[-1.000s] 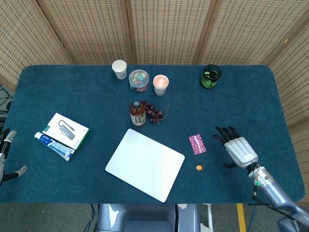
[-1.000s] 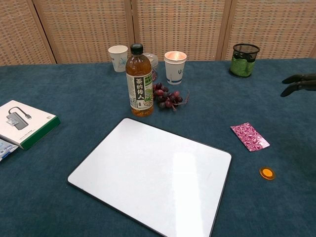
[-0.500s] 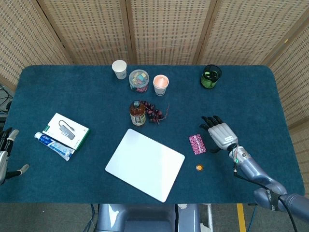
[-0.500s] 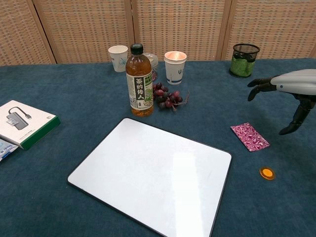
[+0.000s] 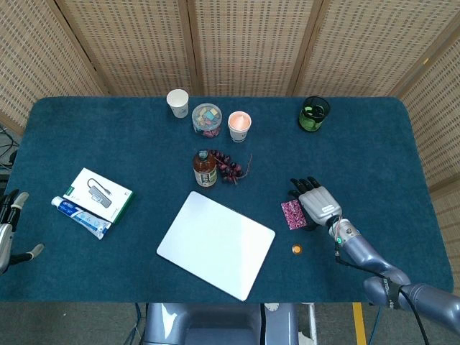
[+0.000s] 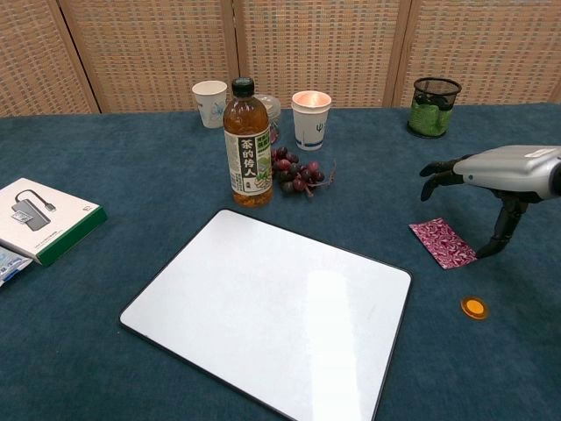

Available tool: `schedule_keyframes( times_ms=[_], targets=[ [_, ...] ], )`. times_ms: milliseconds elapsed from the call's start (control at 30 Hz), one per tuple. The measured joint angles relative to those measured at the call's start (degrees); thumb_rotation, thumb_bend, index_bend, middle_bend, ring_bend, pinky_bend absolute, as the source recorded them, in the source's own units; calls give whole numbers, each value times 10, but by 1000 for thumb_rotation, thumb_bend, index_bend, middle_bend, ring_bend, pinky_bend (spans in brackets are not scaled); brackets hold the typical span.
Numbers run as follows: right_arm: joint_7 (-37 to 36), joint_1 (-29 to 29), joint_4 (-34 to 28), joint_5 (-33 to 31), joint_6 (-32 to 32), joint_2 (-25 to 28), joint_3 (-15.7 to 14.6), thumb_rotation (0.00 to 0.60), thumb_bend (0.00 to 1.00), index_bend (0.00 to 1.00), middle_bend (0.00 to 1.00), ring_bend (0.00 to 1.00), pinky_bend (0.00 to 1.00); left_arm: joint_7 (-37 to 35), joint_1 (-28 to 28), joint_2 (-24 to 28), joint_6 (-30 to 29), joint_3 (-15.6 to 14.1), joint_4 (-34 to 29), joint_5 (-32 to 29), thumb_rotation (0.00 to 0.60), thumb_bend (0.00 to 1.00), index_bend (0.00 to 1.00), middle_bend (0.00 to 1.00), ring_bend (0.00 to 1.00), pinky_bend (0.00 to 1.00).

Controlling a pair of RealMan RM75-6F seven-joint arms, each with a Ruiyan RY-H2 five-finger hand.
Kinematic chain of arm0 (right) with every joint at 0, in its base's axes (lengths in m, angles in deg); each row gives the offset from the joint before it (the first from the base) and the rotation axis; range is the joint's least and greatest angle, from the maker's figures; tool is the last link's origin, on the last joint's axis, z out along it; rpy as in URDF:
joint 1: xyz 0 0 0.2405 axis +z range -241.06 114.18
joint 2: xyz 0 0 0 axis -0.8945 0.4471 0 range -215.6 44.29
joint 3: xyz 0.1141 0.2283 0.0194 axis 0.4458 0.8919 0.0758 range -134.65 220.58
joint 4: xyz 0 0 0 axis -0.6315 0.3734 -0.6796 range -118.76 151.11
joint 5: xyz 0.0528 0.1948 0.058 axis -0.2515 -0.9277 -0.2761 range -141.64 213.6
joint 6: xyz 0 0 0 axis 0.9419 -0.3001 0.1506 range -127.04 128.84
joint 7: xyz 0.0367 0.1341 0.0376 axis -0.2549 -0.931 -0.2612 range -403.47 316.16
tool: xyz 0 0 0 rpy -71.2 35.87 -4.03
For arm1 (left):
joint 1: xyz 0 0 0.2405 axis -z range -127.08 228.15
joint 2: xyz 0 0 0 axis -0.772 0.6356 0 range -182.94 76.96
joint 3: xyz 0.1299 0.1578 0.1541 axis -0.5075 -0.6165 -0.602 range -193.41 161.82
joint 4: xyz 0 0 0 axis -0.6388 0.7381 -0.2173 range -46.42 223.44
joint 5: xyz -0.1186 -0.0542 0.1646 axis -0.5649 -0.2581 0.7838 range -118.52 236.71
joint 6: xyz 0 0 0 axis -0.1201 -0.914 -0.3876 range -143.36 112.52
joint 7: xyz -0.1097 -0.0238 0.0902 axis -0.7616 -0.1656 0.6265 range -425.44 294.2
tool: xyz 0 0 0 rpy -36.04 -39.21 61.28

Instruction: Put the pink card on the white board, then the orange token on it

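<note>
The pink card (image 5: 292,214) (image 6: 443,242) lies flat on the blue cloth, right of the white board (image 5: 215,244) (image 6: 267,307). The small orange token (image 5: 296,249) (image 6: 474,307) lies just in front of the card. My right hand (image 5: 316,203) (image 6: 491,175) hovers open over the card's right edge, palm down, its fingers spread and its thumb pointing down beside the card without touching it. My left hand (image 5: 8,230) shows only at the head view's left edge, off the table, holding nothing.
A tea bottle (image 6: 246,145) and grapes (image 6: 298,173) stand behind the board. Two paper cups (image 6: 310,118), a jar and a green mesh cup (image 6: 434,107) line the far edge. A white-green box (image 6: 39,219) and a toothpaste tube (image 5: 79,217) lie at left.
My right hand has moved left and toward the card, from well right of it to just over its right edge. The card, token and left hand have not moved.
</note>
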Motion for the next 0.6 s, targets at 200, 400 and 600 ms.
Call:
schedule_keyframes(
  times_ms=[200,400,600],
  targets=[
    [30,10,15,-30,3,-19,-8,600,1,183,0,0,0,0,1,0,2,0,0,-1,600,0,0,0,0,0],
    [42,16,18,-45,5,-25,-16,600,2,183,0,0,0,-1,2,0,4,0,1,-3,600,0,0,0,0,0],
    [49,21,24,-53,5,-32,-22,600,2,215,0,0,0,0,3,0,6,0,1,-4,600,0,0,0,0,0]
  ],
)
